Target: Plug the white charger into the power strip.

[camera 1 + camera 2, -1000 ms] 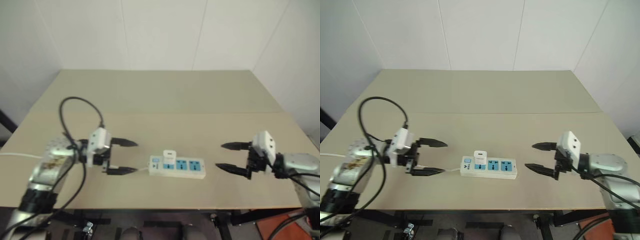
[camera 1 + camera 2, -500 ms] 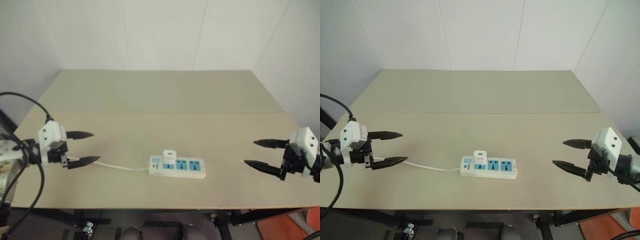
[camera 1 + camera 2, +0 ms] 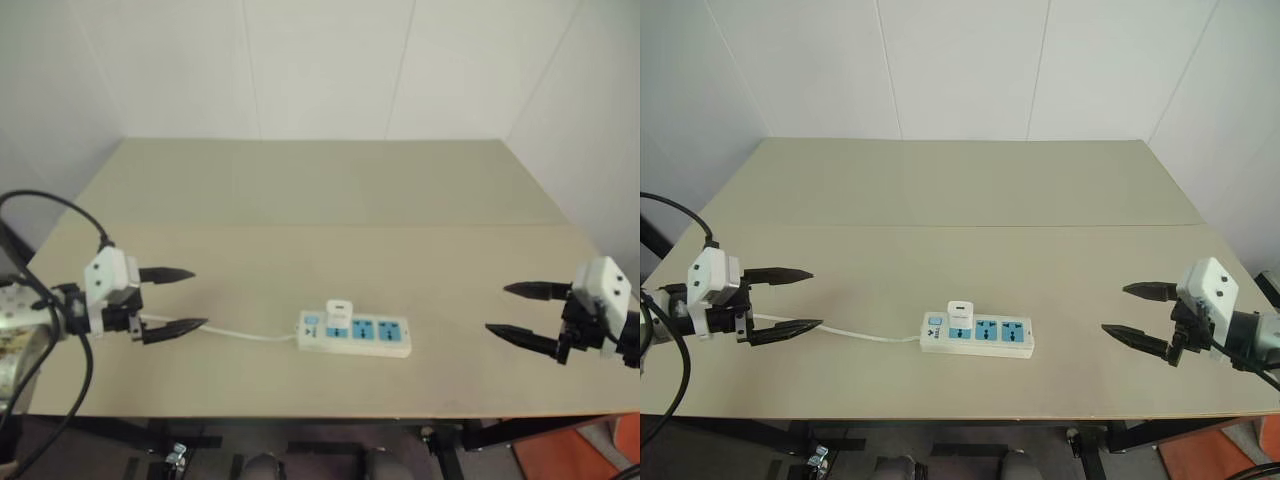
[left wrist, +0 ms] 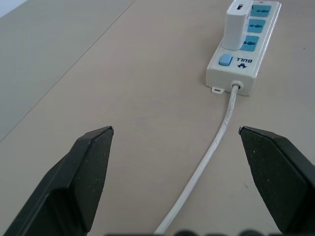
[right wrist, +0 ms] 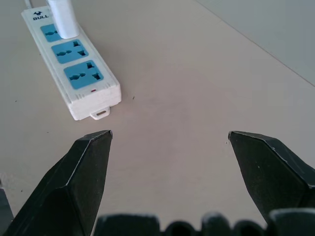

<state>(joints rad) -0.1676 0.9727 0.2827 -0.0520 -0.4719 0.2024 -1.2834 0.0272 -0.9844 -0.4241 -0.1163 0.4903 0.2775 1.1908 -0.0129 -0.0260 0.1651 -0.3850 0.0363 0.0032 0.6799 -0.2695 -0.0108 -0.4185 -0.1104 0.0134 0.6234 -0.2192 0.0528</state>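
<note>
A long white plastic power strip (image 3: 977,335) with three blue socket panels is laid near the front edge of a smooth matte beige table (image 3: 960,190). The white charger (image 3: 960,314), a small glossy block, is seated upright in the socket nearest the switch end. A thin white cord (image 3: 865,333) is trailed toward the left gripper (image 3: 780,301), which is spread wide and empty above the cord. The right gripper (image 3: 1140,315) is likewise spread wide, empty, well apart from the strip.

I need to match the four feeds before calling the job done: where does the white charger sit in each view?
Left eye: white charger lower centre, standing in the power strip.
Right eye: charger lower centre.
Left wrist: charger top right.
Right wrist: charger top left.
Shared landmark: the strip's blue socket panels.
</note>
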